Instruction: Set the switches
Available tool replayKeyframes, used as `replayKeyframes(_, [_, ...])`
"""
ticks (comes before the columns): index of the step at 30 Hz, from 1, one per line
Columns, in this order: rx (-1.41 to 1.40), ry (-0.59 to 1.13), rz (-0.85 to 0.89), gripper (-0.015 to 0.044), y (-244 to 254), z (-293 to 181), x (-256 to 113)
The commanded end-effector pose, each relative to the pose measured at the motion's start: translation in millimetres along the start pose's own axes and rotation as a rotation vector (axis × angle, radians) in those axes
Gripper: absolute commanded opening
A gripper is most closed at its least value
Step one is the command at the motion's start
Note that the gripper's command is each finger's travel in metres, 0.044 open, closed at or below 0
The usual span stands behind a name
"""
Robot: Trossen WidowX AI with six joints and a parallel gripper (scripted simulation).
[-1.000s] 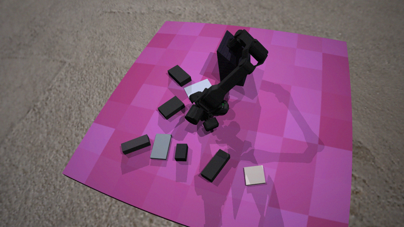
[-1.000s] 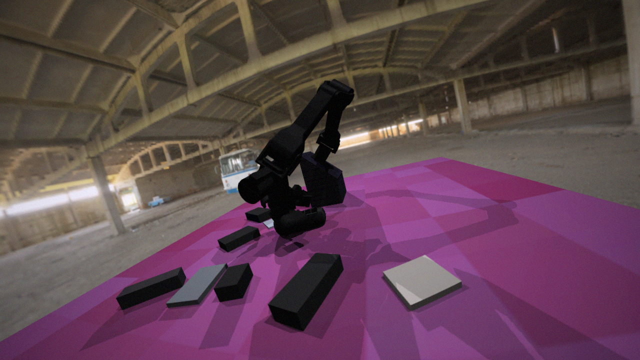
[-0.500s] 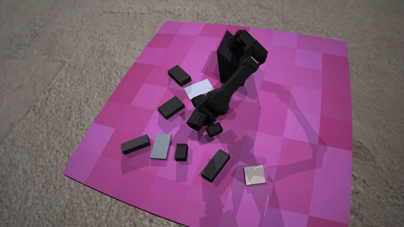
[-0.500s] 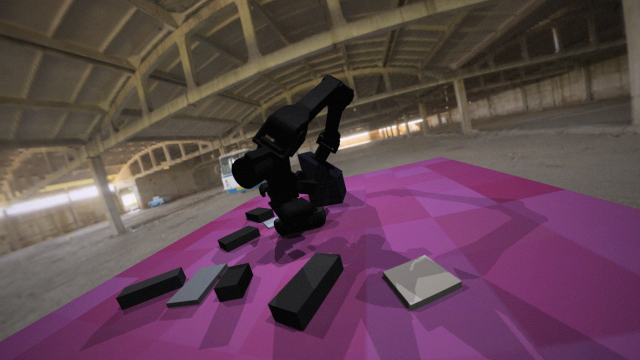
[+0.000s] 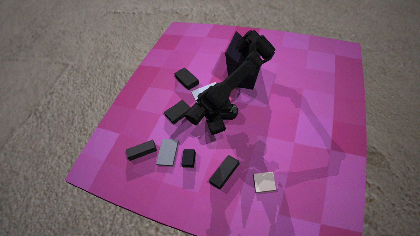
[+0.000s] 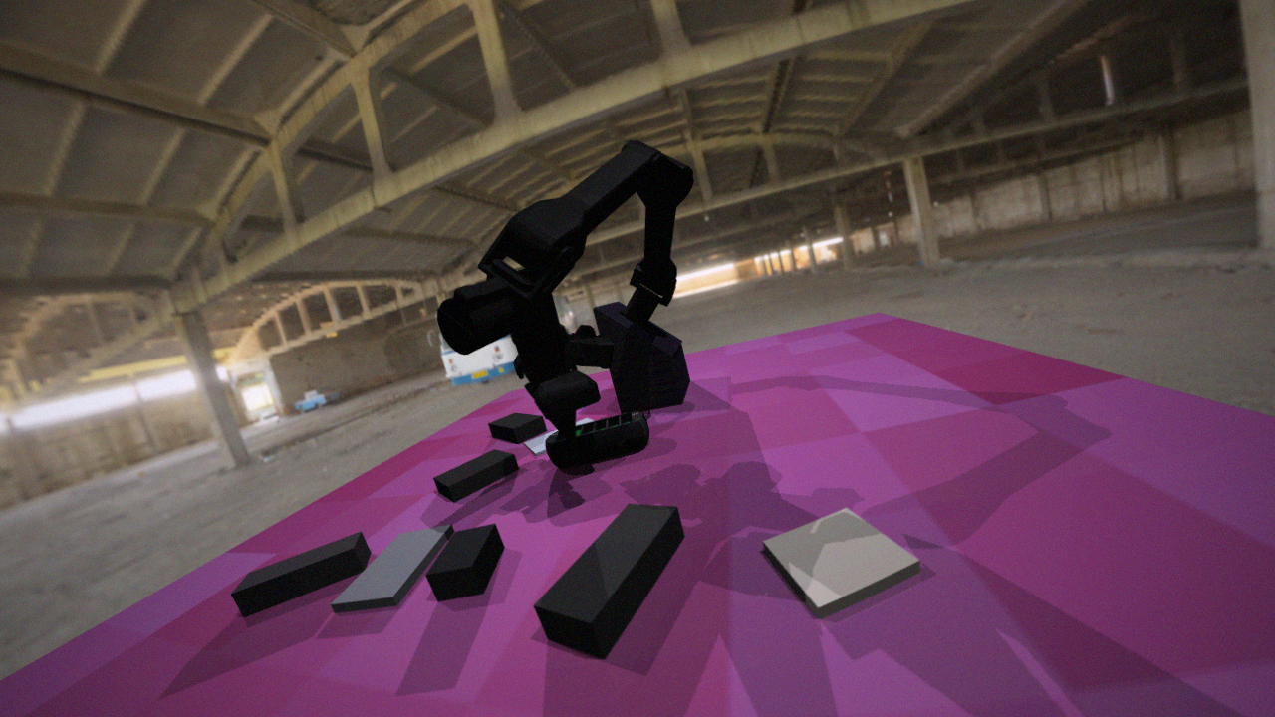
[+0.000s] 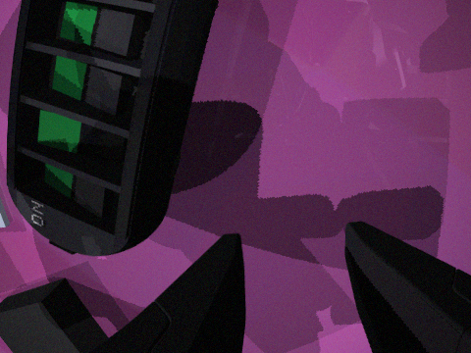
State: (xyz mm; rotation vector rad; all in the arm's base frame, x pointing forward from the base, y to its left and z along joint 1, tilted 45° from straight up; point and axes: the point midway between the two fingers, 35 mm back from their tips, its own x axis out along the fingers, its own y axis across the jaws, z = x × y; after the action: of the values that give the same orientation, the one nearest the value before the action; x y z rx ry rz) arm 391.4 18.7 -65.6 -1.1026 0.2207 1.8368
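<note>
The dark controller unit (image 5: 234, 113) (image 6: 615, 443) (image 7: 172, 103) lies under the arm, with its switch side facing up. The wrist view shows four rocker switches, each with a green end on the left and a dark end on the right. An ON mark (image 7: 36, 214) is at the unit's near end, on the green side. The other switches are out of that view, and which ends are pressed is hard to tell. The label is hidden. My gripper (image 7: 293, 244) is partly open and empty, beside the unit's near end, to the right in the wrist view.
Dark blocks (image 5: 186, 77) (image 5: 177, 111) (image 6: 476, 474) and a pale plate (image 5: 201, 90) lie near the unit. Further off are a long block (image 5: 224, 172) (image 6: 615, 575), a small block (image 5: 188, 158), a grey plate (image 5: 167, 152) and a cream plate (image 5: 264, 182) (image 6: 841, 557).
</note>
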Motion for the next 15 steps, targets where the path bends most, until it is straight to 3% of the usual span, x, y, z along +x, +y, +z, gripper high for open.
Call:
replayKeyframes(1, [0.187, -0.081, -0.107, 0.021, 55, -9, -4])
replayKeyframes(5, [0.342, -0.16, -0.226, 0.0315, 96, -3, -5])
replayKeyframes(10, [0.35, -0.163, -0.232, 0.044, 98, -3, -4])
replayKeyframes(15, [0.35, -0.163, -0.232, 0.044, 96, -4, 2])
